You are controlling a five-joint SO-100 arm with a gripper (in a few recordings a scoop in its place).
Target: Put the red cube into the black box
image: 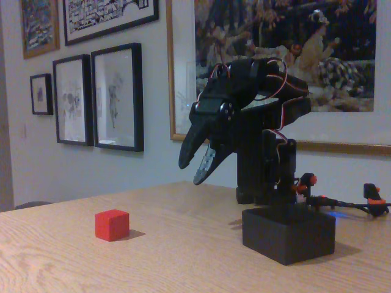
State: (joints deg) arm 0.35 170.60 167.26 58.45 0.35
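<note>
The red cube (112,224) rests on the wooden table (183,262), left of centre in the fixed view. A low black box (288,234) stands on the table at the right, in front of the arm's base. My black gripper (193,173) hangs in the air above the table, between cube and box, pointing down and to the left. Its two fingers are slightly parted and nothing is between them. It is well above and to the right of the cube, touching neither thing.
The arm's black base (264,165) stands behind the box. Orange cable clips (374,194) and a cable lie at the far right. Framed pictures (117,97) hang on the wall behind the table.
</note>
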